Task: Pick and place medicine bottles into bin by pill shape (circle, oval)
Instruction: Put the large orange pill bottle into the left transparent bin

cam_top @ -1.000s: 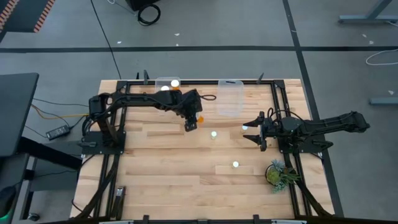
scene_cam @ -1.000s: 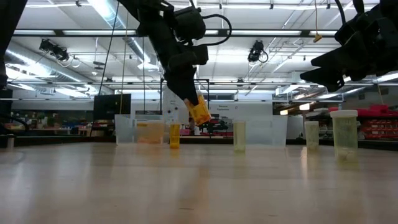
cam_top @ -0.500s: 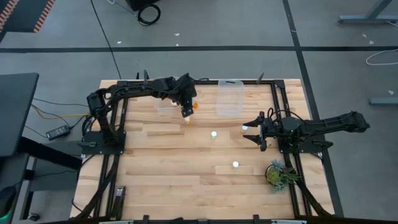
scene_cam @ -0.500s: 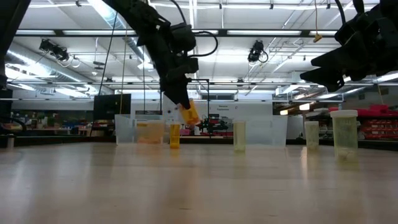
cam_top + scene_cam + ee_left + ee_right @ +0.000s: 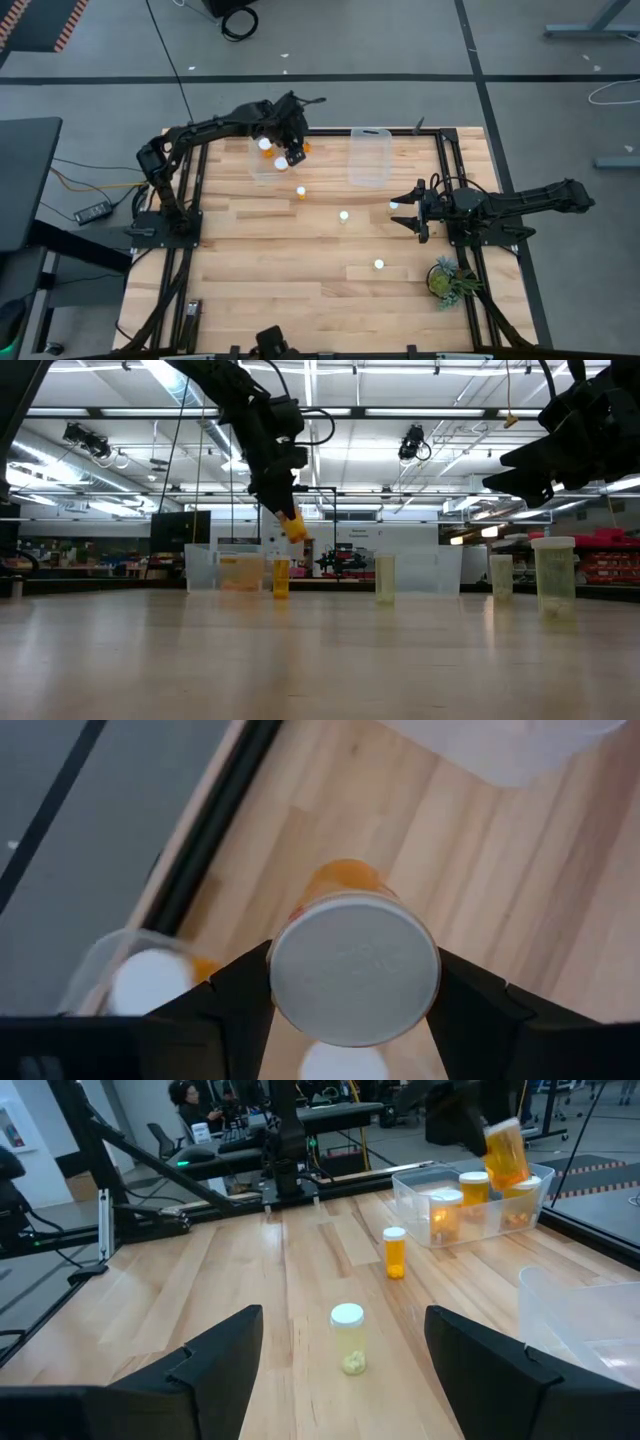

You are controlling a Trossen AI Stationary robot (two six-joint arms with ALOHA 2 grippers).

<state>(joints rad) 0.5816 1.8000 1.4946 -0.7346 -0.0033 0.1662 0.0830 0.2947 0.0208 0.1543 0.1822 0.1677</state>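
My left gripper [image 5: 297,152] is just right of the left clear tub [image 5: 262,170] at the table's far side, shut on an amber bottle with a white cap [image 5: 353,982], also seen in the low view [image 5: 293,527]. Three white-capped bottles [image 5: 264,143] stand in that tub. One amber bottle [image 5: 300,191] and three paler bottles [image 5: 343,214] stand upright on the table. My right gripper [image 5: 412,210] hovers open and empty at the right, with a pale bottle [image 5: 347,1338] ahead of it. My left gripper pinches the bottle between its two fingers [image 5: 240,995] at the cap end [image 5: 300,935], one finger on each side. The fingers slant downward. The bottle hangs tilted below them, its amber body [image 5: 345,880] pointing away and down, lifted clear above the table.
A second clear tub [image 5: 369,158] stands to the right of the first. A small green potted plant [image 5: 447,278] sits near the right arm's base. A black frame [image 5: 440,150] runs along the table's edges.
My left gripper has gone toward the table's far edge and a little left with the amber bottle, from beside the standing amber bottle to just right of the left tub. The bottle has stayed tilted in the hold and clear of the table.
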